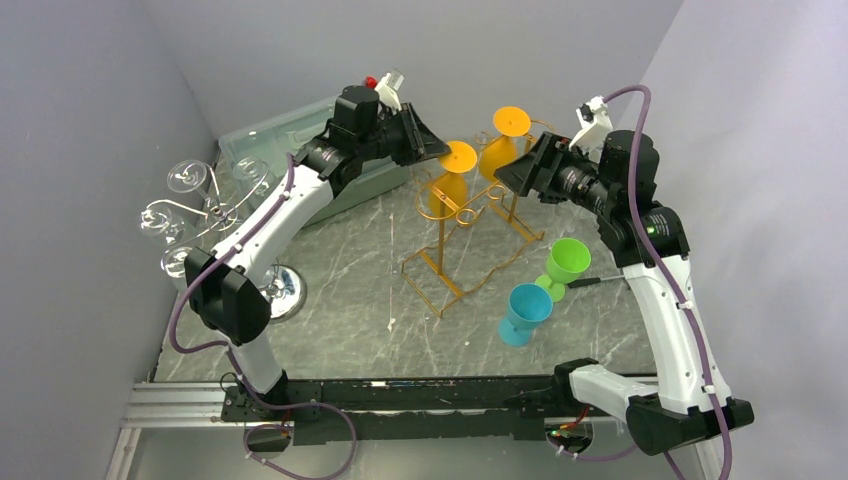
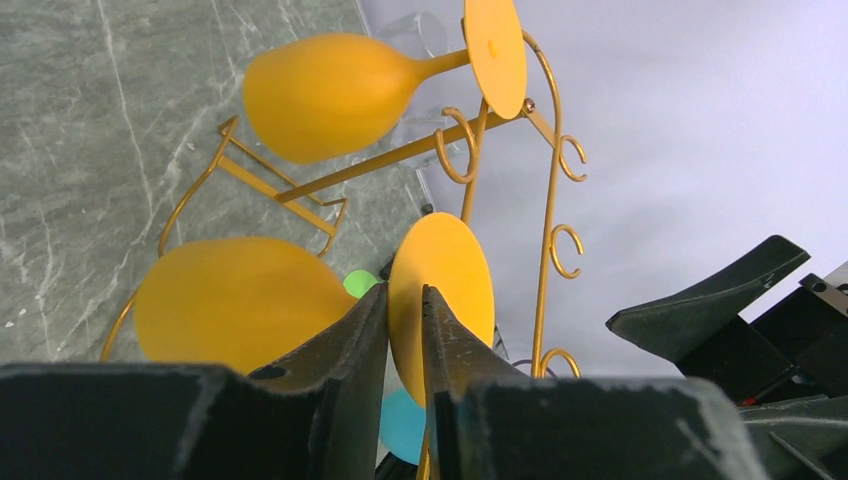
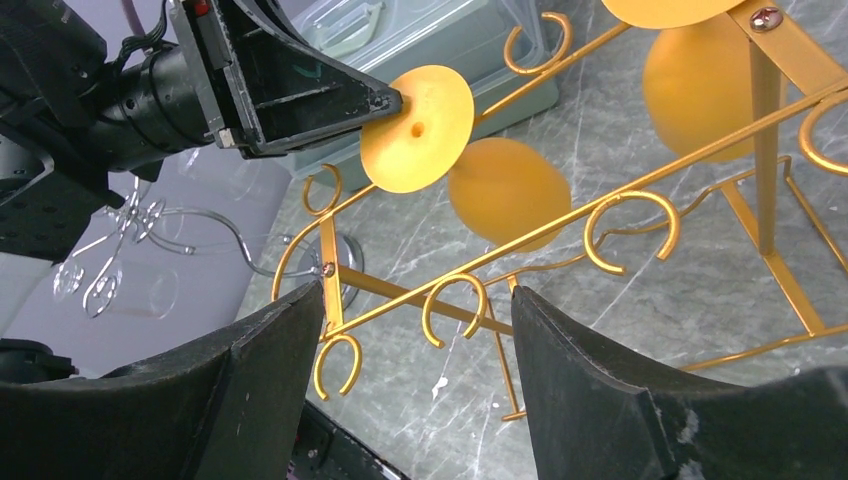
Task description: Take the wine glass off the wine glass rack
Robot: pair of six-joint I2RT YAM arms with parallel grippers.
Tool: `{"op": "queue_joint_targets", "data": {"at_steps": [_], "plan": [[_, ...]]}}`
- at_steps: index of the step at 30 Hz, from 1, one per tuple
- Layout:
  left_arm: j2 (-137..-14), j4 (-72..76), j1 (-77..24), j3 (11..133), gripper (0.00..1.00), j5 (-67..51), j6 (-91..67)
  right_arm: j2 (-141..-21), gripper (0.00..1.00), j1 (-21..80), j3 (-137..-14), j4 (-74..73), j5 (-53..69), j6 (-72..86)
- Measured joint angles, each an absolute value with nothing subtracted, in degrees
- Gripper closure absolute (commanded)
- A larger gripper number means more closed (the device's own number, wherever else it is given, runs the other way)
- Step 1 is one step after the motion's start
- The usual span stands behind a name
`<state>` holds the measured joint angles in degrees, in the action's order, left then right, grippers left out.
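Hung bowl-down from the thin golden wire rack [image 3: 765, 150], stem upright, the orange plastic wine glass [image 2: 445, 270] has its foot between the closing left fingers [image 2: 340, 360] (the nearer arm); the right fingers [image 3: 260, 380] hover spread beside the rack.

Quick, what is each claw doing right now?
Left gripper: closing on the foot of the orange wine glass.
Right gripper: open, holding nothing.

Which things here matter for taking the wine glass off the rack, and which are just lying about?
Job: wine glass rack, orange wine glass, left gripper closing on its foot, second orange glass, right gripper.
Lying about: green cup, blue cup, chrome stand, clear bin.
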<state>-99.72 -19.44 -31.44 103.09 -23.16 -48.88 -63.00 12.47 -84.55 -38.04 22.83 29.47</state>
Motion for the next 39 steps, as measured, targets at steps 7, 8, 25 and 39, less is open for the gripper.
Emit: {"op": "queue_joint_targets", "data": {"at_steps": [7,8,25,39], "plan": [[-99.7,-17.41,-31.0,102.67,0.86,-24.12,-50.78,-63.0,0.29,12.47,-84.07,-37.19,23.07,29.85],[-99.68,-17.02,-30.96,102.52,0.86,-24.18,-50.98,-63.0,0.29,12.47,-83.96,-37.17,23.07,29.87],[-98.61,-10.74,-29.19,99.2,1.0,-26.79,-57.04,-63.0,0.3,12.47,-83.68,-36.95,23.07,30.26],[-98.39,-6.04,-27.4,96.75,1.0,-27.81,-62.94,-63.0,0.3,12.47,-83.44,-36.73,23.07,30.7]]}}
